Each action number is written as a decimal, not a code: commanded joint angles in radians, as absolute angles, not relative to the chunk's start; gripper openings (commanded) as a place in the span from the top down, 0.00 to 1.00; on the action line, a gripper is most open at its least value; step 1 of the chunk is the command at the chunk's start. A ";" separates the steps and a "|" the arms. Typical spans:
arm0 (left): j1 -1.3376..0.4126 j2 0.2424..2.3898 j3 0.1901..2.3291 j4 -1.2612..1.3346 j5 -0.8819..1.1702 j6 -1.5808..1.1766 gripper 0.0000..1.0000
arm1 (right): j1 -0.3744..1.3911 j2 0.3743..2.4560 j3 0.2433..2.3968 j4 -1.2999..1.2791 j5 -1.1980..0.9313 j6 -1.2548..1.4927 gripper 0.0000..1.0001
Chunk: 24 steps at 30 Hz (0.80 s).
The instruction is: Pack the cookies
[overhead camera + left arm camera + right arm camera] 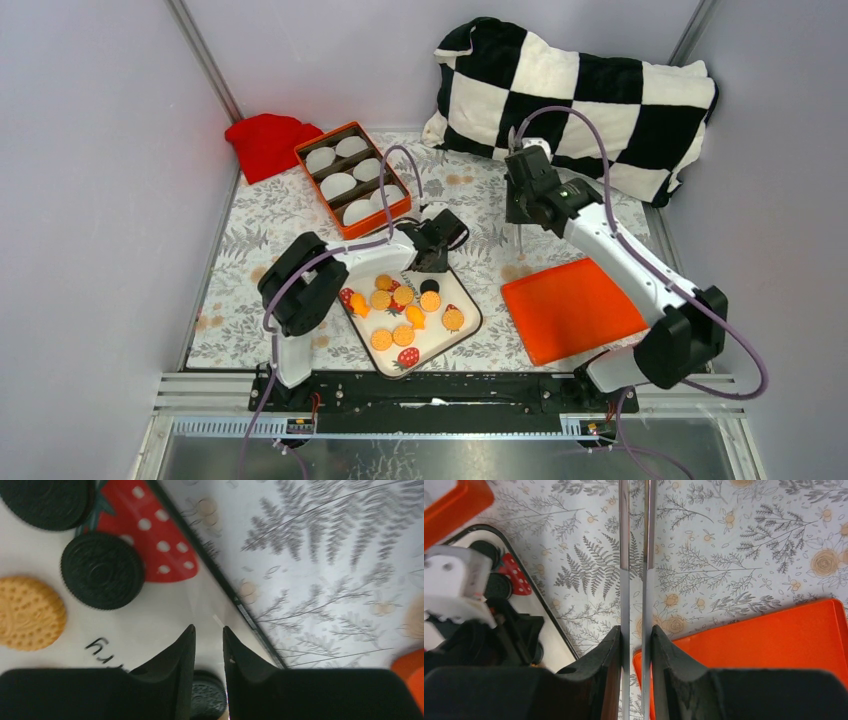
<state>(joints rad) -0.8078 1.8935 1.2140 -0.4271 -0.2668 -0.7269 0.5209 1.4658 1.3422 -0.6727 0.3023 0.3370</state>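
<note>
At the near edge of the table (470, 190), between the two arm bases, a white tray (432, 345) holds the cookies (381, 339). Most are round golden discs, with a few odd orange pieces and some black ones (102, 571) beside a printed strawberry (160, 535). To its right a flat orange lid (572, 308) lies on the floral cloth, bare. The left arm folds low and reaches across the tray, its left pincer (209, 630) pointing down over the tray's far-right rim. Its fingers stand a narrow gap apart with nothing between the tips. The right arm stretches up past the lid. The right pincer (636, 630) is clamped on long metal tweezers (624, 540), whose blades point down over the cloth. Farther back an orange divided box (372, 228) holds white paper cups (338, 185). A red cloth (265, 143) and a checkered cushion (575, 90) lie at the back wall.
</note>
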 commanded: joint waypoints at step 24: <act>-0.833 2.330 1.683 -0.279 -0.017 -0.649 0.71 | 0.528 1.270 1.385 -0.694 0.424 0.346 0.78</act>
<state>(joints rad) -0.8185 2.2299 1.6272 -0.2596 -0.0898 -0.6918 0.5217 1.3090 1.3376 -0.7185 0.3840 0.3523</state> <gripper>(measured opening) 0.288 0.299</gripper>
